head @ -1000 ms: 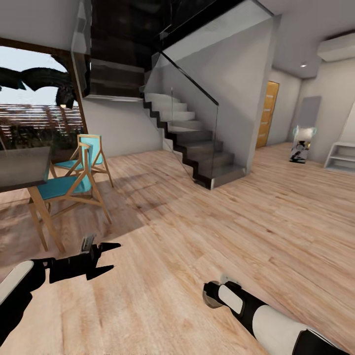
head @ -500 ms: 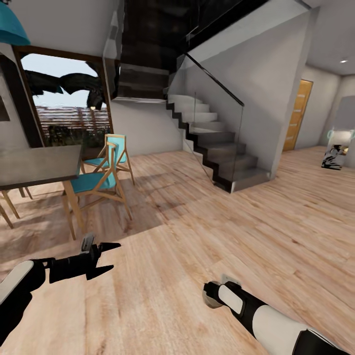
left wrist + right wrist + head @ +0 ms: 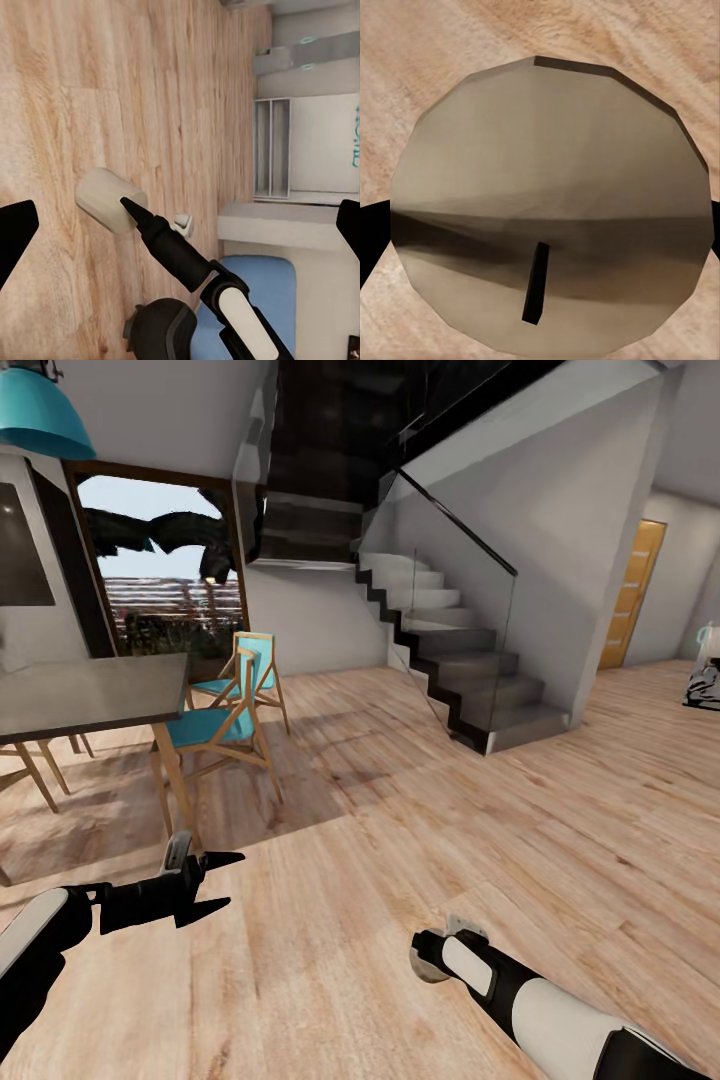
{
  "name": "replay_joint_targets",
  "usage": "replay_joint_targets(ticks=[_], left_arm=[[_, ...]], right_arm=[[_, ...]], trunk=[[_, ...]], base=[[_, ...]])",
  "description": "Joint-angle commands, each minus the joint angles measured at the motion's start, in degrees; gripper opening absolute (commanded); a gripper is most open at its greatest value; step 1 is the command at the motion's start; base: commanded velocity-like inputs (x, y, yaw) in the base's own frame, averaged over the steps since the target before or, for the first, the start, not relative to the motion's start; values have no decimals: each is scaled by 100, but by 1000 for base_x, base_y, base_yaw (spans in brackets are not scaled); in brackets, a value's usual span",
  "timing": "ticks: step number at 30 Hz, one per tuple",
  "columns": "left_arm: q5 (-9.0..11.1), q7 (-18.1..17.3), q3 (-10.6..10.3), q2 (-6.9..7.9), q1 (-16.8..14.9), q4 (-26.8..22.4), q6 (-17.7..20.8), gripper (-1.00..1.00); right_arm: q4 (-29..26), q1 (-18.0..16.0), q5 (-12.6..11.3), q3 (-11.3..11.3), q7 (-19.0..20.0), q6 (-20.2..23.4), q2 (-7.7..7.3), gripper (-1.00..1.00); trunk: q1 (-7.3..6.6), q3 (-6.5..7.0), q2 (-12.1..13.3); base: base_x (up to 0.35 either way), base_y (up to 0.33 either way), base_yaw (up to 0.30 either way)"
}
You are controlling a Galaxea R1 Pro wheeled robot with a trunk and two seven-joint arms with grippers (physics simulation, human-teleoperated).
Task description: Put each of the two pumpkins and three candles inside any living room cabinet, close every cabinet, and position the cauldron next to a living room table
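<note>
**Robot in transit, candle in right gripper**

Right gripper [image 3: 540, 217] clamped on a candle [image 3: 551, 210], its flat top and dark wick facing the wrist camera, wooden floor [image 3: 420, 830] behind it. Left gripper [image 3: 222, 880] empty, fingers spread apart over the floor. The left wrist view catches the candle [image 3: 109, 199] held at the right gripper's tip. Farther left, grey table [image 3: 90, 695] with teal chairs [image 3: 215, 725]. Beyond, staircase [image 3: 455, 660] with glass rail, window [image 3: 165, 575], orange door [image 3: 632, 595].

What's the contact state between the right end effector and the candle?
Touching. The right wrist view shows the right end effector's dark fingers pressed against both sides of the candle.
</note>
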Motion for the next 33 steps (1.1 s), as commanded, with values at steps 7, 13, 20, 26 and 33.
replay_joint_targets(ticks=[7, 13, 20, 26, 33], left_arm=[[59, 54, -6, 4, -4, -3, 0, 100], [61, 54, -6, 4, -4, -3, 0, 100], [62, 54, -7, 4, -4, -3, 0, 100], [62, 54, -6, 4, -4, -3, 0, 100], [59, 54, -11, 4, -4, -3, 0, 100]], right_arm=[[-11, -7, -24, 33, -37, 18, 5, -100], [-11, -5, -24, 33, -42, 22, 5, -100], [-11, -5, -24, 33, -84, 23, 5, -100], [-11, -2, -17, 33, -93, 23, 5, -100], [-11, -6, -16, 41, -93, 55, 5, -100]], trunk=[[-1, -6, -3], [-1, -6, -3], [-19, 137, 7], [-35, 242, 15], [-40, 243, 17]], base=[[0, 0, 69], [0, 0, 268], [0, 0, 280], [0, 0, 243], [0, 0, 214]])
